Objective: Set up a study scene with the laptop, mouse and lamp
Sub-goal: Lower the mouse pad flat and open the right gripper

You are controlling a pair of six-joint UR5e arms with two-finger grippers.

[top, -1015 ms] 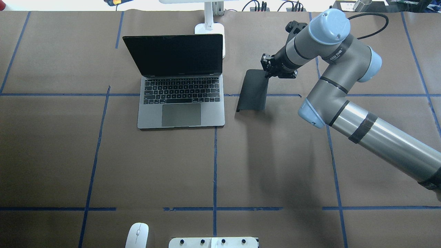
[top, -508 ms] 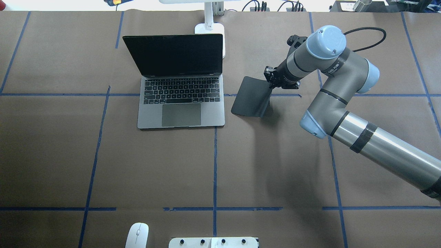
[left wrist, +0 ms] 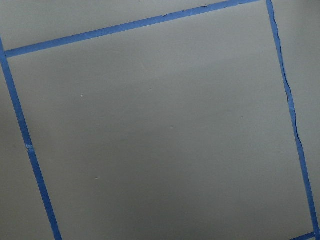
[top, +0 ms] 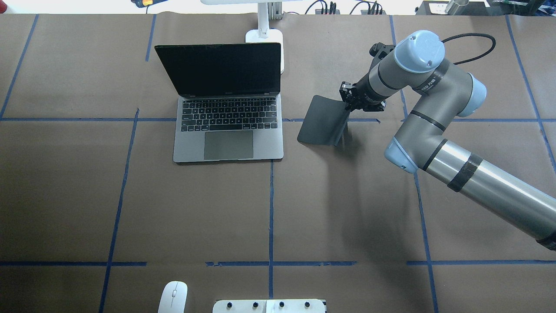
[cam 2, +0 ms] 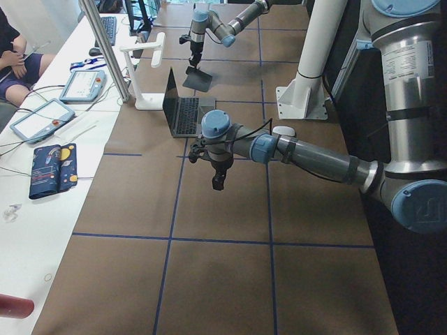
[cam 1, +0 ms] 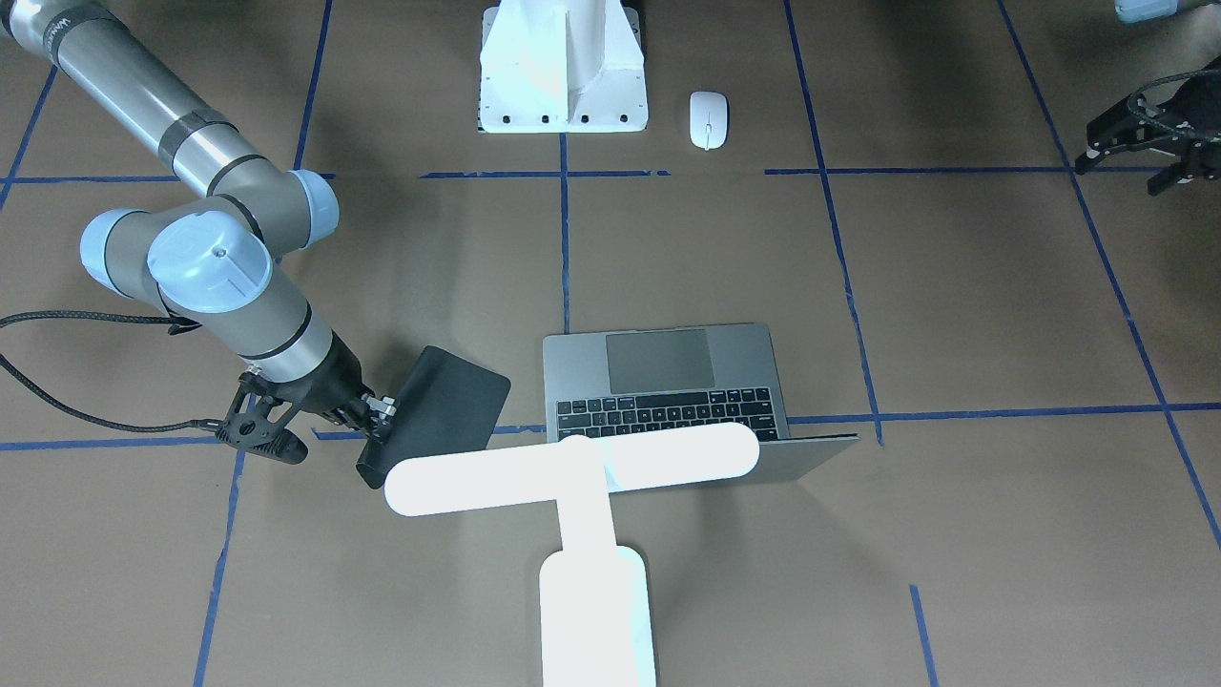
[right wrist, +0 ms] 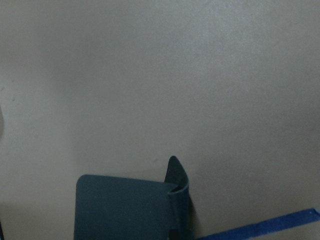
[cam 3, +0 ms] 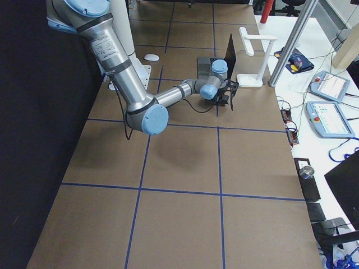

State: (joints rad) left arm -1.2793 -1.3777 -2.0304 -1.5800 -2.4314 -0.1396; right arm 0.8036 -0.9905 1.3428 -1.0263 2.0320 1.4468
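Upper right of centre, the right claw (top: pixel 347 108) grips the black pad (top: pixel 321 121) by its right edge, tilted, a gap from the laptop (top: pixel 228 130), open bench (top: pixel 347 208) below; mouse (top: pixel 173 296) at bottom edge, lamp (top: pixel 263 32) top centre; the pad has edged rightward since earlier.

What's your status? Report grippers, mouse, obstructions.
Right gripper shut on black pad, beside open laptop. Left gripper open, empty. Mouse untouched near pedestal. No obstruction seen.
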